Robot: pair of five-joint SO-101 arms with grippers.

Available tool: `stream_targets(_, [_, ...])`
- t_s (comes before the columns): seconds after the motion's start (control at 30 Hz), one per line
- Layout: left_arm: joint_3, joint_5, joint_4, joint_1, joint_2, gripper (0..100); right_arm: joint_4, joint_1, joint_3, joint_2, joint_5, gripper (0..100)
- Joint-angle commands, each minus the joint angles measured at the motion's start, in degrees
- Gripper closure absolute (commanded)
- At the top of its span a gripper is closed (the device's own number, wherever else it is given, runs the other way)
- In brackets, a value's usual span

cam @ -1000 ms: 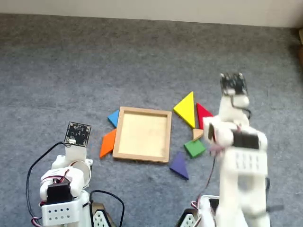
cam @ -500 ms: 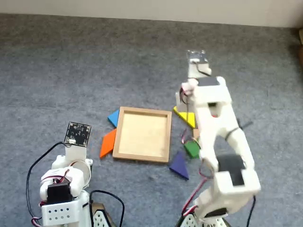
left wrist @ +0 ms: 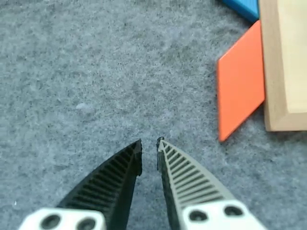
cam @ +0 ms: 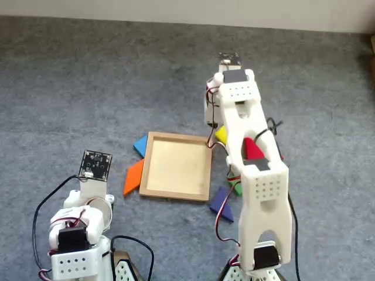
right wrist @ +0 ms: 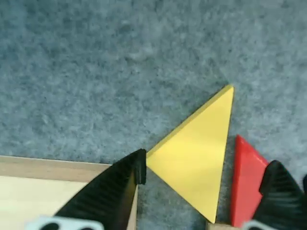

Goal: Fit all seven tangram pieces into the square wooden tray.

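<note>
Tangram pieces all lie on the grey carpet [cam: 88, 76] around the square wooden tray [cam: 174, 196]; none sits in it.

Your right gripper [right wrist: 206, 175] has its fingers spread wide and grasps nothing. In its wrist view, one dark finger [right wrist: 115, 187] hangs over the tray's corner and the other is beside the red triangle [right wrist: 245, 179], with the yellow triangle [right wrist: 196, 155] between them. You cannot tell whether either tip touches anything. From above, the right arm [cam: 246, 117] covers most of the yellow and red pieces, but you can see the green piece [cam: 235, 186] and purple piece [cam: 221, 205] near the tray's right side.

Your left gripper [left wrist: 149, 143] has its fingers drawn nearly together, clenched on nothing, above bare carpet. Its wrist view gives the orange piece [left wrist: 239, 93] lying against the tray's edge and the blue piece [left wrist: 242, 7] beyond it.
</note>
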Motion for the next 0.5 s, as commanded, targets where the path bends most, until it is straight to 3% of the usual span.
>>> stream_targets(0.0, [-0.3,0.0,-0.8,-0.9,-2.1,93,4.3,-0.6,-9.8,1.4,-0.7,63.4])
stream_targets(0.47, [-0.3,0.0,-0.7,-0.9,-2.1,93,6.5,-0.6,-15.5,9.9,-0.4,63.4])
